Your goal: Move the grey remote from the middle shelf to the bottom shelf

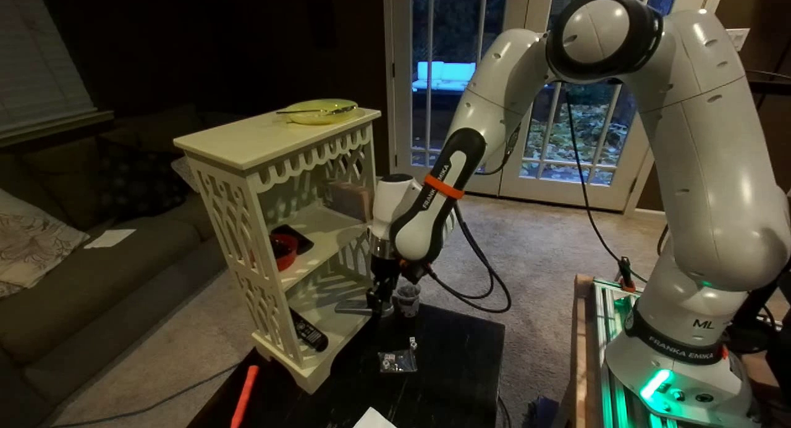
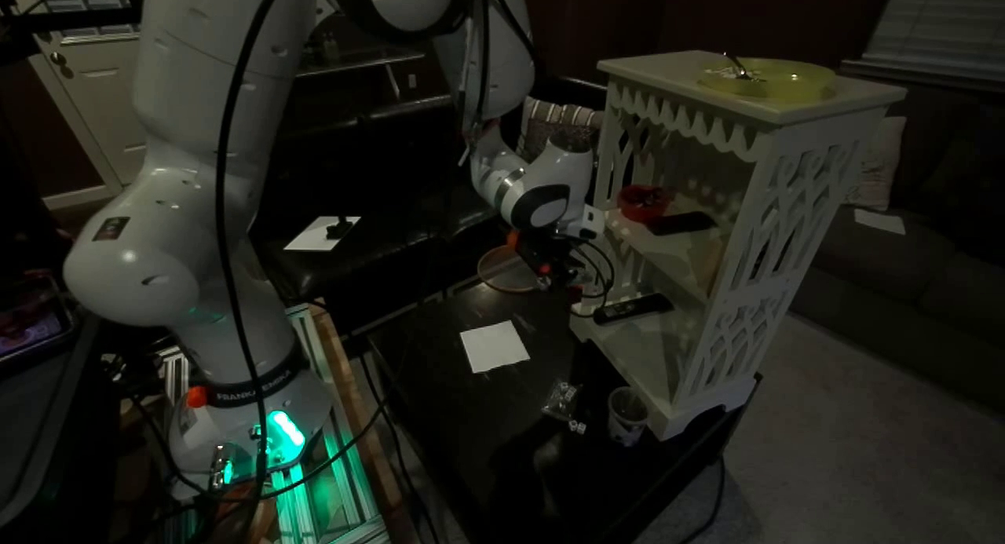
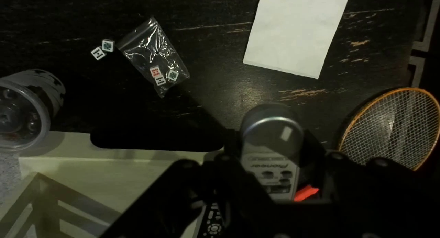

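Grey remote [image 3: 270, 162], x1: your two-finger gripper [image 3: 271, 143] is pinching it over the bottom shelf's [image 1: 338, 324] front edge. Long axis is running front-to-back, rounded end pointing outward; one black remote [image 1: 309, 332] is lying inside.

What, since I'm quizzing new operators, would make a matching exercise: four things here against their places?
Things
1. grey remote
2. yellow dish
3. black remote
4. red bowl

Places
A. on the stand's top
B. on the middle shelf
C. in the gripper
D. on the bottom shelf

Pairs: 1-C, 2-A, 3-D, 4-B
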Controlling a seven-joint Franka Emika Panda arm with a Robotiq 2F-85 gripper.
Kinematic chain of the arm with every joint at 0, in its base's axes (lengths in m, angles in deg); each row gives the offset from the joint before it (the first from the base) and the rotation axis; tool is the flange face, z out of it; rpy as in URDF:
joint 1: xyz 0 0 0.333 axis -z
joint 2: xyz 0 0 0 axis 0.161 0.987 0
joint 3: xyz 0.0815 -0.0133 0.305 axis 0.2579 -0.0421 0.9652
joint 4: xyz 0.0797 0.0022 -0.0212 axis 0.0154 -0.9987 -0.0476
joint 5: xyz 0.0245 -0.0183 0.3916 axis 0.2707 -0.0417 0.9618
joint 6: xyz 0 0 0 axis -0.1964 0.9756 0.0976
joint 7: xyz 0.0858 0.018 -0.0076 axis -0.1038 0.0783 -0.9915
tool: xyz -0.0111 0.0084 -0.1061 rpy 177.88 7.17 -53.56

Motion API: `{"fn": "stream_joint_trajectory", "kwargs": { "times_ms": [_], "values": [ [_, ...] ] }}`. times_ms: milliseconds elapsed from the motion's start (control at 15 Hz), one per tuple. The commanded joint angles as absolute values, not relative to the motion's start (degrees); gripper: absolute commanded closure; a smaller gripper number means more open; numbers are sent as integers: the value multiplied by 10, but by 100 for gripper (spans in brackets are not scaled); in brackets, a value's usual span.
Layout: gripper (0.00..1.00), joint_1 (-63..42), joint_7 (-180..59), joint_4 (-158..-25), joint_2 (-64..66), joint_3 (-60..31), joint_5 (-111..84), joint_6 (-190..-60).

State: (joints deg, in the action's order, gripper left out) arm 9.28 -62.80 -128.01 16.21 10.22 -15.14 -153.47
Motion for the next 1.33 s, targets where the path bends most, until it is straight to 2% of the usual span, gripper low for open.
{"fn": "stream_joint_trajectory", "kwargs": {
  "times_ms": [0, 267, 600, 1000, 1267],
  "values": [
    [79, 37, -672, -1261, 200, 63, -94, -1547],
    [79, -12, -644, -1239, 279, 34, -55, -1639],
    [79, -178, -534, -1186, 376, -122, -18, -1800],
    [79, -336, -463, -1071, 477, -270, 91, -1791],
    [79, -363, -440, -998, 525, -325, 105, -1749]
  ]
}}
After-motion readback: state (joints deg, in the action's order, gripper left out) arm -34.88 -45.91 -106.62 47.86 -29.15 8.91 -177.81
